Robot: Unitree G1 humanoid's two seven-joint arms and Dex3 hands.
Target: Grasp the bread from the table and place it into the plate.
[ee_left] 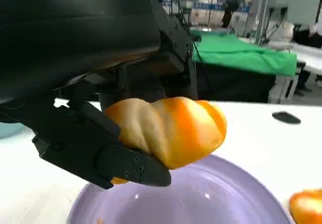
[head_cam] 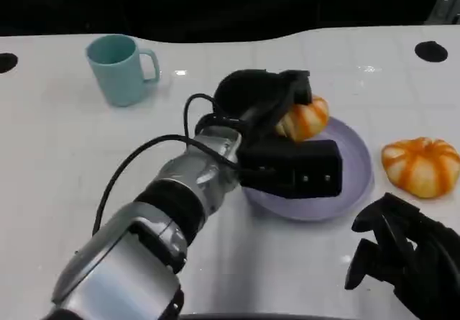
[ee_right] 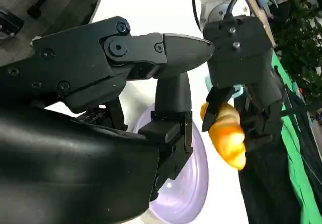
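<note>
My left hand (head_cam: 262,97) grips an orange-and-cream bread roll (head_cam: 305,118) and holds it over the far rim of the lilac plate (head_cam: 356,183). In the left wrist view the bread (ee_left: 171,128) hangs clear above the plate (ee_left: 211,199), pinched between black fingers (ee_left: 126,163). The right wrist view shows the same roll (ee_right: 227,136) in the left hand (ee_right: 241,58), above the plate (ee_right: 193,178). A second striped roll (head_cam: 422,165) lies on the table right of the plate. My right hand (head_cam: 406,259) hangs above the table at the front right, fingers apart, holding nothing.
A teal mug (head_cam: 118,68) stands at the back left of the white table (head_cam: 72,162). Black round holes (head_cam: 430,50) mark the table's far corners. The left arm's cable loops over the table left of the plate.
</note>
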